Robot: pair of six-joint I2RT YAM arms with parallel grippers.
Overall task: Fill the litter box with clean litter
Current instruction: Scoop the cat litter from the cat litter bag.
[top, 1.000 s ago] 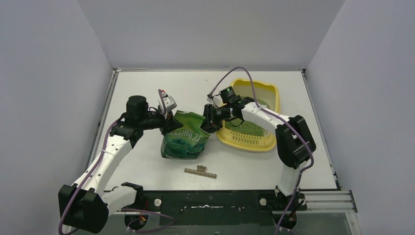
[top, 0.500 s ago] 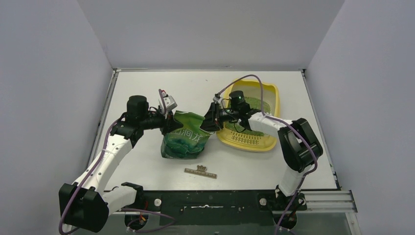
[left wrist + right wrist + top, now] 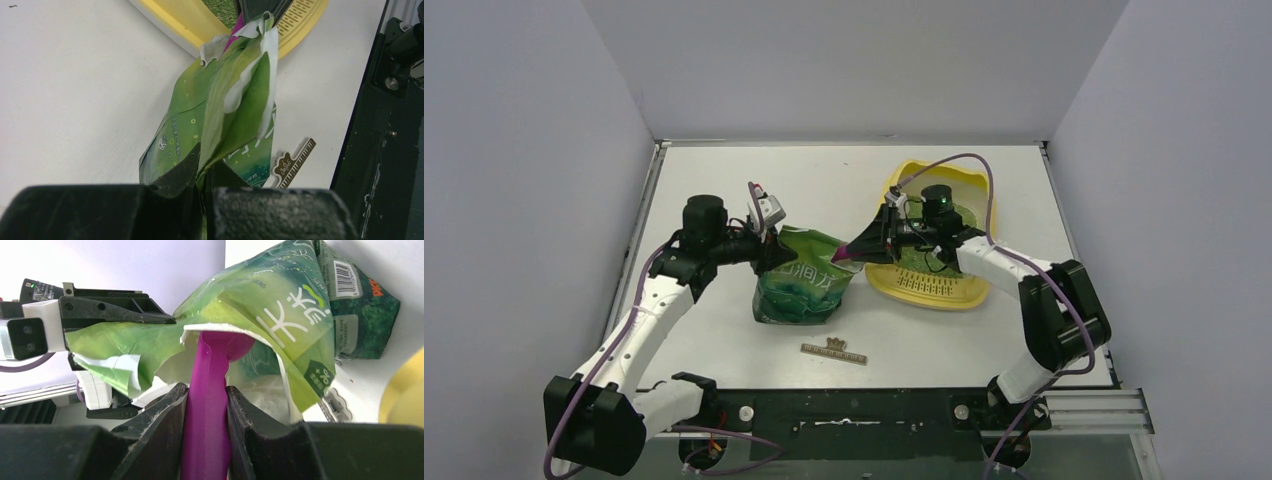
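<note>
The right gripper (image 3: 206,392), clamping the scoop (image 3: 212,360), has risen a little at the bag's mouth. The left gripper (image 3: 202,175) pinches the bag's rim. The clean litter (image 3: 222,5), probably loose, spills easily: lift it by scoop, level.

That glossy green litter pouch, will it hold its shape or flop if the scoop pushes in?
Probably floppy: the glossy green pouch has creased film sagging away from the edge the left gripper pinches. It stands on a full-looking base, so it likely won't slide easily. The magenta plastic scoop may dent its torn mouth.
</note>
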